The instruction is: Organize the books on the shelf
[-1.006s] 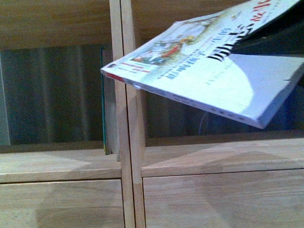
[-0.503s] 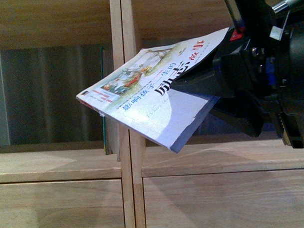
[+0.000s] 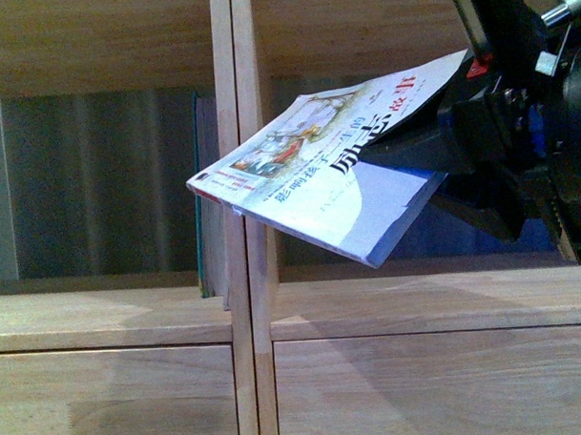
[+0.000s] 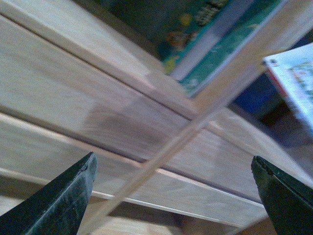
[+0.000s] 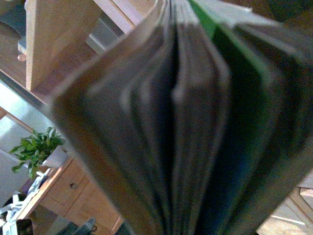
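Note:
In the front view my right gripper (image 3: 412, 151) is shut on the white-covered book (image 3: 318, 178) and holds it tilted, spine end low, in front of the light-wood shelf's centre upright (image 3: 235, 105). The book's fanned pages fill the right wrist view (image 5: 186, 122). A slim teal book (image 3: 198, 183) stands upright in the left compartment against the upright; its teal cover also shows in the left wrist view (image 4: 215, 49). My left gripper (image 4: 176, 196) is open and empty, jaws wide apart, close to the shelf boards (image 4: 98, 98), with the white book's corner (image 4: 293, 78) at the edge.
Below the compartments run a shelf board (image 3: 103, 315) and plain drawer fronts (image 3: 420, 385). The right wrist view shows a potted plant (image 5: 36, 149) and a wooden cabinet with knobs (image 5: 73, 183) off to one side.
The right arm came into the front view carrying the white book, swinging it left and lower, then shifted it slightly back to the right. The teal book has not moved.

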You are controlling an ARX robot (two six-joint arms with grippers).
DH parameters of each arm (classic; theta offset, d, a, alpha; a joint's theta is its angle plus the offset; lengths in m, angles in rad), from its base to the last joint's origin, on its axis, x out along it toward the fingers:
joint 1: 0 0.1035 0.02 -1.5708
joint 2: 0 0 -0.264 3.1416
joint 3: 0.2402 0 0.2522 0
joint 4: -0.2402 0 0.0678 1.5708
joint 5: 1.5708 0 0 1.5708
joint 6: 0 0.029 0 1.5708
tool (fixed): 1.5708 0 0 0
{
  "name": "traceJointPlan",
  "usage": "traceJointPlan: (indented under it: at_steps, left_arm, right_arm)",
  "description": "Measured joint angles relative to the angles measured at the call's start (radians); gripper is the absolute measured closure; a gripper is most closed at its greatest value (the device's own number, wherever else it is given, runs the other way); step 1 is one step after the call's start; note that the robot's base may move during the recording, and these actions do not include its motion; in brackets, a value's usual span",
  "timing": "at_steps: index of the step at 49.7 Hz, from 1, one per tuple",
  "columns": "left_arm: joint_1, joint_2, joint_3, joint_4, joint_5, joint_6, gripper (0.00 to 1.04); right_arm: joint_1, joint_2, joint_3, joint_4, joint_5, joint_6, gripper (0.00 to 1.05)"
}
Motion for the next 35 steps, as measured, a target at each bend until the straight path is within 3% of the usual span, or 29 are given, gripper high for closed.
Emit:
traceJointPlan:
  at_steps: [4, 8, 20, 35]
  left_arm:
    - [-0.038, 0.072, 0.06, 0.09, 0.069, -0.106, 0.07]
    - [-0.076, 0.111, 0.101, 0.156, 0.075, -0.165, 0.07]
    - [-0.285, 0.233, 0.227, 0.367, -0.052, -0.386, 0.07]
    - [-0.512, 0.335, 0.285, 0.427, -0.124, -0.434, 0.07]
  right_arm:
    - [0.005, -0.016, 0.0, -0.003, 0.0, -0.003, 0.97]
    - [0.014, -0.031, 0.0, -0.006, 0.0, -0.004, 0.97]
    - [0.042, -0.056, 0.0, -0.015, -0.024, -0.003, 0.97]
    - [0.051, -0.065, 0.0, -0.023, -0.054, 0.011, 0.97]
